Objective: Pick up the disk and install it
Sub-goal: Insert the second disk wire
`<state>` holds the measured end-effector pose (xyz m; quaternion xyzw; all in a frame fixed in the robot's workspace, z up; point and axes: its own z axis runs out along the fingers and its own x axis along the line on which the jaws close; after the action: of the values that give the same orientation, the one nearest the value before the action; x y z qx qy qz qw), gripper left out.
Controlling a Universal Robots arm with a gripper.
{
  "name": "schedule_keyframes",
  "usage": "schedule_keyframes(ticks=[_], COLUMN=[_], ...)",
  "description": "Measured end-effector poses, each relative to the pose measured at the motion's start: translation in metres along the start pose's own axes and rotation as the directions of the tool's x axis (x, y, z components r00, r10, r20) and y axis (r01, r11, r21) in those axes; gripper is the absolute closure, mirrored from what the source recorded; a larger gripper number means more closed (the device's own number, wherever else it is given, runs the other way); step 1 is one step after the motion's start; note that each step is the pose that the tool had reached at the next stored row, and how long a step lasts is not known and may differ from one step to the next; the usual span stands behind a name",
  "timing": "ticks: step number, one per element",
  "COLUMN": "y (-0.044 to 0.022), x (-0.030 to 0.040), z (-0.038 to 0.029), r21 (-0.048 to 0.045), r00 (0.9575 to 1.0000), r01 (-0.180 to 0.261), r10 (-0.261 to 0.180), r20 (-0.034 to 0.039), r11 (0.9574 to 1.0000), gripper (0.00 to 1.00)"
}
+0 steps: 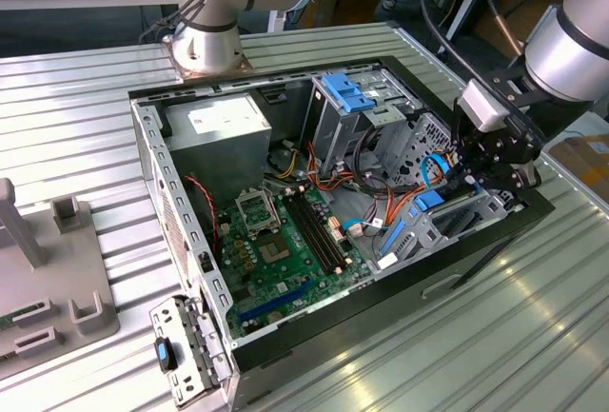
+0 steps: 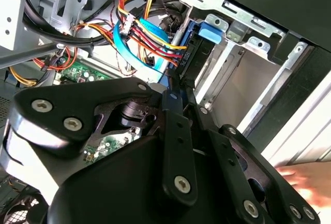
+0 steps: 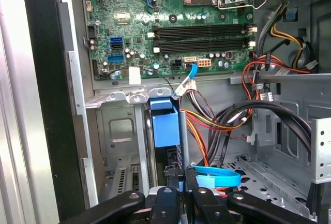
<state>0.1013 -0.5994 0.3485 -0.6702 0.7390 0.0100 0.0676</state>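
Disk (image 3: 166,123): standing on edge in the metal drive cage (image 3: 120,131) at the front corner of the open computer case (image 1: 152,160); bright blue carrier tab facing the first wrist camera, dark body below it partly hidden.
Disk in other views: blue tab (image 2: 209,31) at the mouth of the cage in the second wrist view; blue patch (image 1: 428,199) just beneath the tool in the exterior view.
Gripper (image 3: 178,185): directly over the disk, black fingers (image 3: 192,182) close together on either side of its narrow dark edge; appears clamped on the disk, though the contact itself partly hidden.
Gripper in exterior view (image 1: 495,169): down inside the case at the exterior view's right, at the cage.
Gripper in second wrist view (image 2: 178,87): black linkage in the foreground, tips meeting at the disk's edge.
Arm (image 1: 571,46): reaching in from the exterior view's upper right; base (image 1: 205,46) bolted on the table behind the case.
Cables: flat blue cable (image 3: 214,176) looped just beside the fingers; bundle of red, orange and yellow wires (image 2: 150,35) near the cage.
Motherboard (image 1: 285,241): green, flat on the case floor, well apart from the cage.
Ribbed blue flap (image 1: 344,93): atop the upper bay, apart from the gripper.
Table (image 1: 86,136): ribbed metal, case resting on it.
Person's hand (image 2: 305,180): blurred, outside the case wall in the second wrist view.
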Motion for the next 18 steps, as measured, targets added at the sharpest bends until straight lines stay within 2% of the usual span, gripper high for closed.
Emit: schedule_keyframes(ticks=[5,13,18], y=[0.0002,-0.0018,-0.0016], x=[0.0003,0.0002,0.0005], z=[0.0026,0.0033,0.0065], r21=[-0.0017,-0.0029,-0.0043], r00=[0.9999,0.9997,0.9993], r01=[0.015,0.026,0.039], r10=[-0.015,-0.026,-0.039], r20=[0.0010,0.0020,0.0032], r11=[0.9999,0.9996,0.9992], gripper=[0.84,0.84,0.84])
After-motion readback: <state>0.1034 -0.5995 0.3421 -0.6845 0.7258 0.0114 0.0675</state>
